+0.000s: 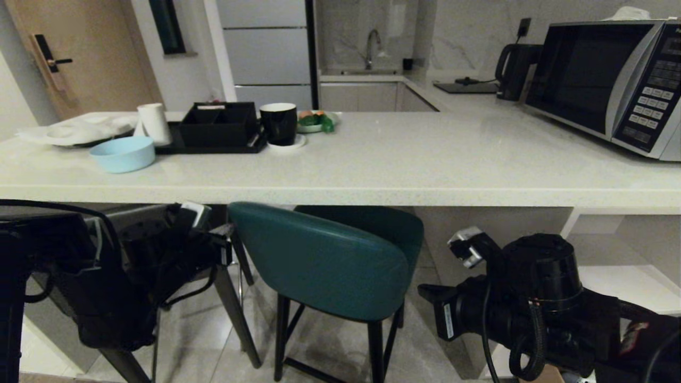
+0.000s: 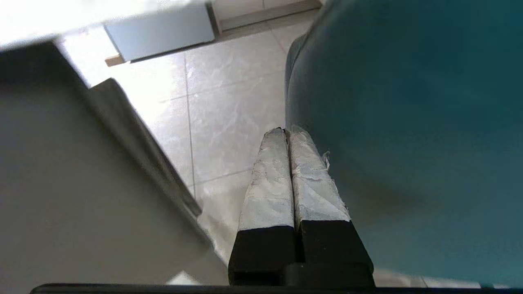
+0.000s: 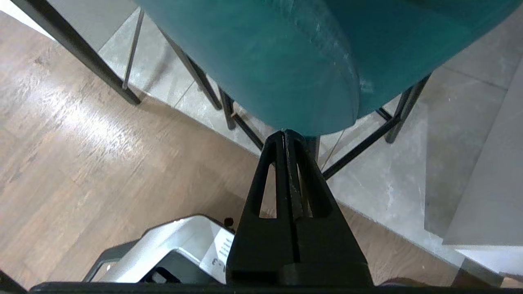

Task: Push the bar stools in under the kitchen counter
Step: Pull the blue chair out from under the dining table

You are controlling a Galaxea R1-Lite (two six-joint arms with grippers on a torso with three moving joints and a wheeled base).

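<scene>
The push on the teal stool (image 1: 324, 266) was judged in hand: the left gripper (image 2: 288, 132) and right gripper (image 3: 285, 134), both closed and empty, were held low against its curved back, one on each side. Beyond, its seat was found partly under the kitchen counter (image 1: 372, 186). A level, even forward push was judged necessary next.

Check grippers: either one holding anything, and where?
Nothing held. Left gripper and right gripper are both shut on nothing, tips beside the teal stool backrest.
</scene>
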